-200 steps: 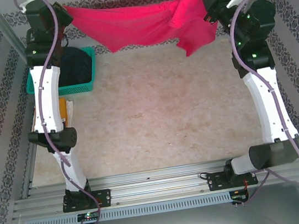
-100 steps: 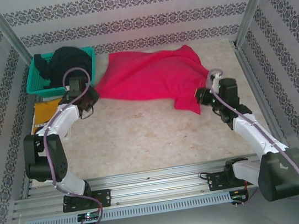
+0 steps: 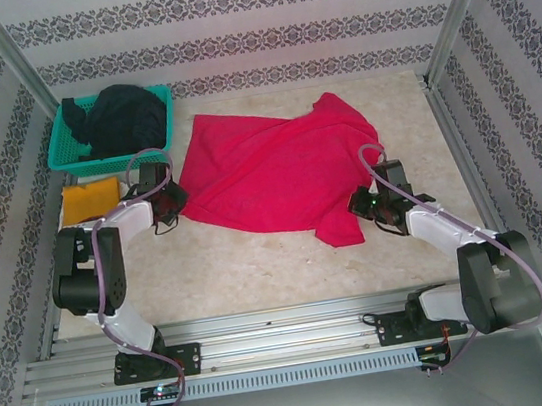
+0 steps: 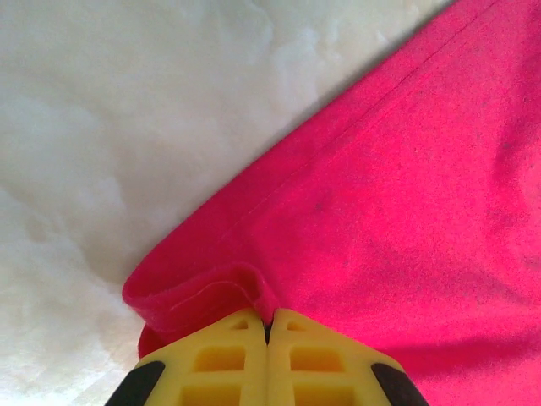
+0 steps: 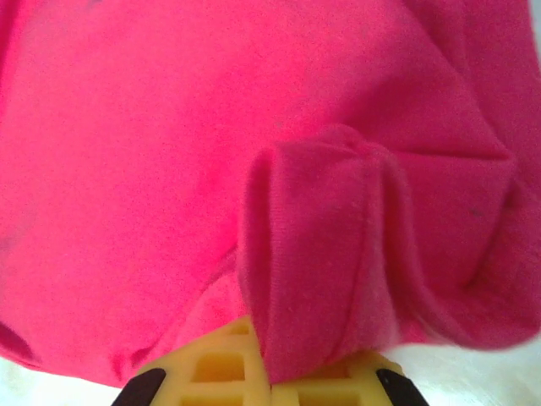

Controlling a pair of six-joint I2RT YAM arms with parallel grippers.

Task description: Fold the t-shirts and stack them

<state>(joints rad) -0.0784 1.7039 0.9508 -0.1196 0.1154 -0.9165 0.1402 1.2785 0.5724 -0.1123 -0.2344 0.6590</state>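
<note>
- The red t-shirt [image 3: 276,167] lies spread on the far-middle part of the table, mostly flat with soft wrinkles. One corner peaks toward the far right and another droops toward the near right.
- Plain bright red, no print that I can see. My left wrist camera shows a stitched hem line [image 4: 355,127] running diagonally, with the edge rolled over at the near end.
- My left fingers [image 4: 254,355] are pressed together, pinching that rolled hem at the shirt's left edge. In the top view they sit low at the table [image 3: 168,199].
- My right fingers [image 5: 224,364] are clamped on a bunched fold of the same red cloth, which puffs up between them. From above they are at the shirt's near-right corner [image 3: 364,202].
- A mustard-yellow t-shirt [image 3: 89,198] is folded flat on the left side, just beside the left arm.
- Dark t-shirts [image 3: 122,113] are heaped in a teal mesh basket [image 3: 67,151] at the far-left corner, just beyond the yellow one.
- The table [image 3: 258,255] is pale, mottled beige, marble-like, and bare between the arms.
- The walls [image 3: 229,47] on three sides carry white paper with dark ornamental stripes.
- Aluminium frame posts [image 3: 13,57] rise at the far corners, and slotted rails [image 3: 269,329] along the near edge carry both arm bases.
</note>
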